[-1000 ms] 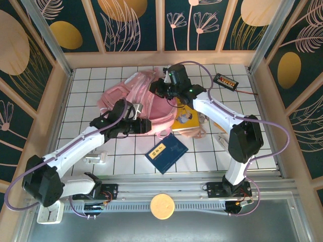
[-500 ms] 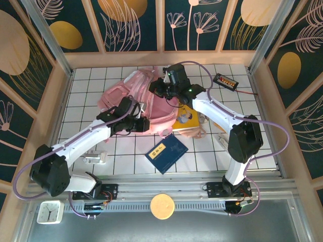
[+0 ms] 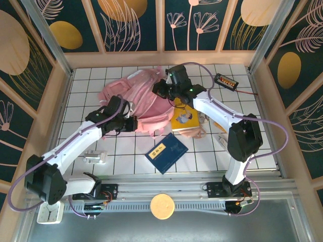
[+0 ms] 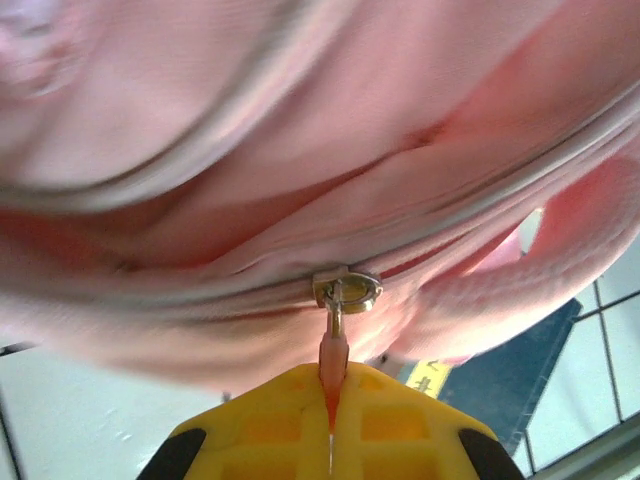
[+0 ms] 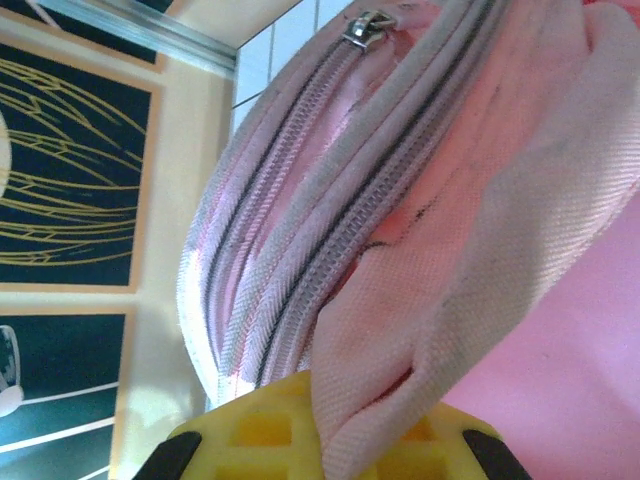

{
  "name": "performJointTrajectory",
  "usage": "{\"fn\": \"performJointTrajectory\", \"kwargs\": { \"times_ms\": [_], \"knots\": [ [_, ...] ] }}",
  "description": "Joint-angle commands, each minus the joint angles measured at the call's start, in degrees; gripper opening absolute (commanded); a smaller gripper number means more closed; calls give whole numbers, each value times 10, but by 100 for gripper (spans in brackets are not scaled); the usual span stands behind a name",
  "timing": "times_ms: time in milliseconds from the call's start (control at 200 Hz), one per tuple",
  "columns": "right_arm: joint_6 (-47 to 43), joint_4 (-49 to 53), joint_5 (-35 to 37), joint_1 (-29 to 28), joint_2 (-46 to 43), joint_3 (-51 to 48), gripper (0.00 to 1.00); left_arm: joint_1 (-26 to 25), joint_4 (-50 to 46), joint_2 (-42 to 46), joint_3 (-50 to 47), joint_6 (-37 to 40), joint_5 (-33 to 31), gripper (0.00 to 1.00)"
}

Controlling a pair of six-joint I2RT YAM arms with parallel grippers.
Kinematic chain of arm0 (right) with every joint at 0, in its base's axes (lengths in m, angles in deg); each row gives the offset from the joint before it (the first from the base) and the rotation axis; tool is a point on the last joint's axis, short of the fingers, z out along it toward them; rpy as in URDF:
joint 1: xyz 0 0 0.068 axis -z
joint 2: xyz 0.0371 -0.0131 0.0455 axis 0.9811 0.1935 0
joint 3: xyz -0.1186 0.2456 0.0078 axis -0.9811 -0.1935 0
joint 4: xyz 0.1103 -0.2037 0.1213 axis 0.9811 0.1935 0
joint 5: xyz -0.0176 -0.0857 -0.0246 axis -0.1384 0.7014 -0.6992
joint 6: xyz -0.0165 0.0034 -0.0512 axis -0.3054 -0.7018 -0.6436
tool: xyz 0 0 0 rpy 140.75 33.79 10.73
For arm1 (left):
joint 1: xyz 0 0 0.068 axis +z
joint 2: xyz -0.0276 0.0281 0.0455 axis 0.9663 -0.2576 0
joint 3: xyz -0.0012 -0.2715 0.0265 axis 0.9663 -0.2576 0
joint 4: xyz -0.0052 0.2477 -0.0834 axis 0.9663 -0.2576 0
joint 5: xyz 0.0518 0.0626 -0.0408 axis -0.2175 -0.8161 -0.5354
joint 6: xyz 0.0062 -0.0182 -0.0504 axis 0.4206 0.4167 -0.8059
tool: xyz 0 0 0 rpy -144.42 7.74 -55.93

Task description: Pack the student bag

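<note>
The student bag [image 3: 139, 98], a big soft pink backpack, lies slumped on the white tiled table [image 3: 126, 151] at the back middle. My left gripper [image 3: 132, 124] is at the bag's near edge. In the left wrist view its yellow jaws [image 4: 331, 385] are shut on the pink zipper pull [image 4: 334, 352], which hangs from a metal slider [image 4: 347, 292]. My right gripper [image 3: 160, 91] is at the bag's right upper side. In the right wrist view it [image 5: 345, 405] is shut on a fold of pink webbing strap [image 5: 440, 320] beside the grey zipper tracks [image 5: 330, 240].
A dark blue book [image 3: 166, 152] lies in front of the bag and a yellow book [image 3: 185, 119] to its right, over a pinkish-beige pouch [image 3: 196, 132]. A small black device [image 3: 225, 80] sits at the back right, a white object [image 3: 96, 158] at front left.
The left gripper has closed on the zipper pull and drawn left, and the bag's near edge has shifted a little leftward with it. The right gripper keeps its grip in nearly the same place.
</note>
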Motion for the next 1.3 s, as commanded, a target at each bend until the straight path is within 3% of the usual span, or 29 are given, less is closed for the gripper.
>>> {"fn": "performJointTrajectory", "kwargs": {
  "times_ms": [0,90,220,340,535,771,946,1026,1151,1221,1296],
  "knots": [
    [-45,-17,23,22,-34,0,0,14,-48,23,-22,14,-23,0],
    [-71,-12,25,26,-31,-5,0,18,-49,26,-24,17,-13,0],
    [-94,-4,28,38,-34,-12,0,33,-89,19,-15,41,-64,0],
    [-106,-4,3,58,-43,-17,0,81,-113,5,-10,55,-141,0],
    [-132,13,-39,65,-45,-3,0,163,-90,-68,23,77,-182,0],
    [-146,25,-71,68,-43,16,0,278,-43,-156,4,123,-184,0],
    [-136,17,-80,69,-39,21,0,335,-10,-183,3,130,-174,0],
    [-113,-3,-93,68,-31,27,0,337,4,-165,12,120,-141,30],
    [-77,-40,-114,61,-14,44,0,337,61,-51,16,106,-72,52],
    [-68,-48,-119,56,2,60,0,331,99,-3,24,115,5,55],
    [-61,-50,-123,51,21,77,0,278,114,-4,36,136,53,56]
  ]
}}
